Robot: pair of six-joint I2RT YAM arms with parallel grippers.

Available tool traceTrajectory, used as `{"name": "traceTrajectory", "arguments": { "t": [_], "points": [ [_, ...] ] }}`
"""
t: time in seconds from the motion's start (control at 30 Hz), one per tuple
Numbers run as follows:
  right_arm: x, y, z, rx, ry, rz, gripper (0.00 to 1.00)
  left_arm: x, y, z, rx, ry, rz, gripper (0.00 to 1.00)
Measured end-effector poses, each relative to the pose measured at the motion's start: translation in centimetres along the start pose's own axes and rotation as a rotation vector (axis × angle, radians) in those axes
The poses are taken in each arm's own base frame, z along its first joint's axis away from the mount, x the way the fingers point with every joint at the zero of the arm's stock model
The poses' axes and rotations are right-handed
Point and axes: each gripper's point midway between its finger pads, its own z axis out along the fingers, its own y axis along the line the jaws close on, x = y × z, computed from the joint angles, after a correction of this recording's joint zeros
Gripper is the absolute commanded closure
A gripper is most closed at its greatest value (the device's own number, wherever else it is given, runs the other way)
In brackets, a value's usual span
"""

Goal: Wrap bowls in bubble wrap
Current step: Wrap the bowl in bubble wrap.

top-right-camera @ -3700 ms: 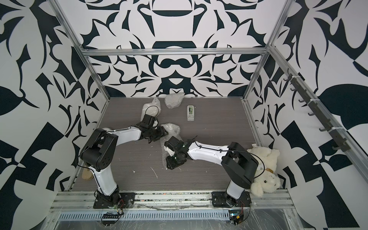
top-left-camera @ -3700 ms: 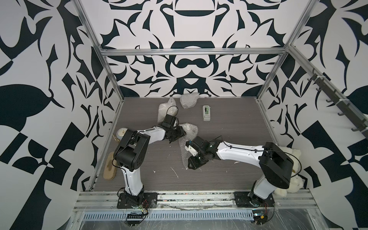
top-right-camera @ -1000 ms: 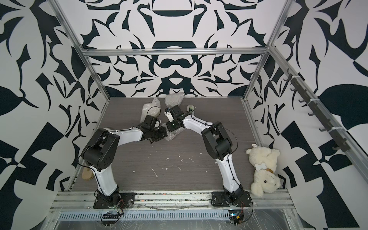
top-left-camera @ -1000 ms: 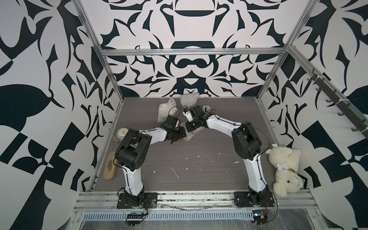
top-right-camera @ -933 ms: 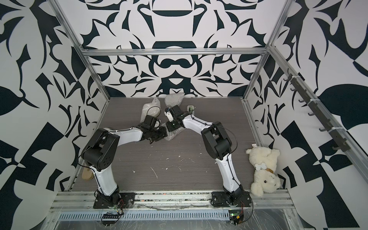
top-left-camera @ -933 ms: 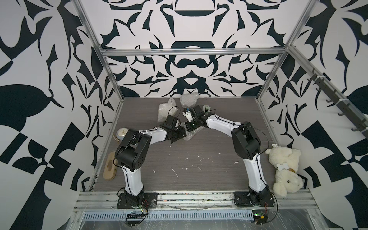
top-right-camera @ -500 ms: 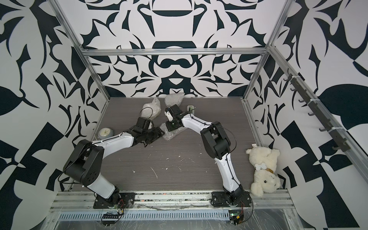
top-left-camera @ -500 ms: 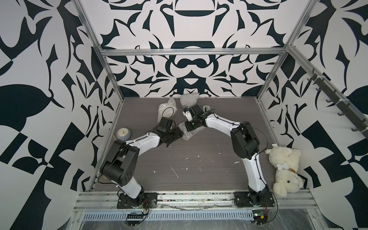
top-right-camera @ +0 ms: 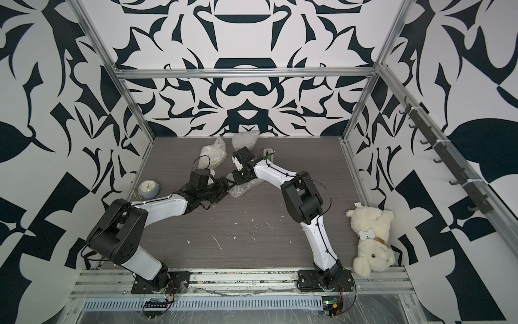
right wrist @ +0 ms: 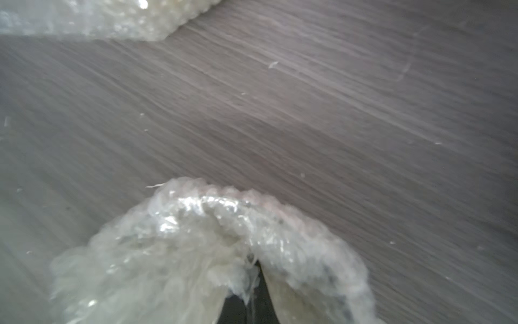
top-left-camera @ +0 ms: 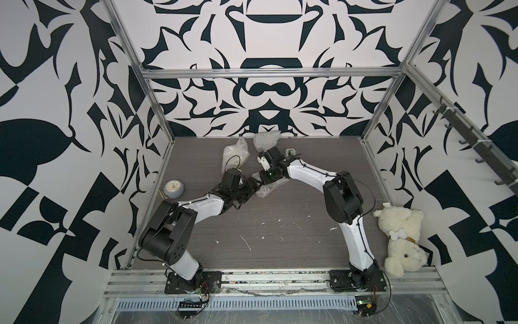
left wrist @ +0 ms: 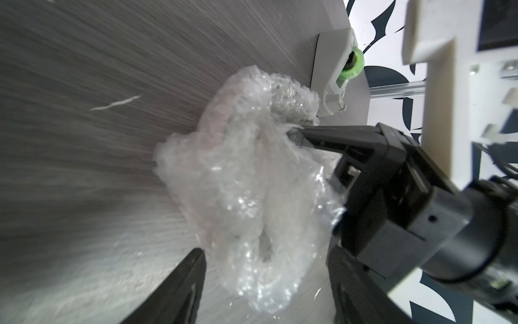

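Top view, outstretched right claw [top-left-camera: 261, 183] pinching bubble wrap [top-left-camera: 273, 187]

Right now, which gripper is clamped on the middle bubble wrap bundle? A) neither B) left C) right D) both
C: the right gripper is shut on gathered film of the bubble wrap bundle, while the left gripper has its jaws spread wide to either side.

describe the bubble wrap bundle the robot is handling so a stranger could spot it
On the grey table, follow the right arm to its tip. The bundle lies there, pinched in the shut jaws of the right gripper, with the left gripper open beside it. The other bundles lie farther back by the wall.
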Motion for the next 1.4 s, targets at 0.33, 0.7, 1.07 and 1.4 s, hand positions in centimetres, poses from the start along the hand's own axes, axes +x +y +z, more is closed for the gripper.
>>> {"name": "traceTrajectory", "arguments": {
  "t": [0.33,0.7,1.07,1.4],
  "points": [
    [0.2,0.4,0.1,-0.013,-0.006,0.015,1.0,-0.6,2.1,2.5,-0.073,0.029,-0.014,0.29],
    [2.4,1.9,-1.2,-0.066,0.013,0.016,1.0,-5.1,5.0,2.6,-0.127,0.024,-0.018,0.35],
    [2.9,2.3,-3.6,-0.124,0.027,0.089,1.0,-6.2,3.9,4.7,-0.093,0.088,0.063,0.4],
    [2.1,0.2,-5.5,-0.171,0.044,0.187,1.0,-6.0,3.9,4.8,-0.091,0.093,0.126,0.41]
  ]
}}
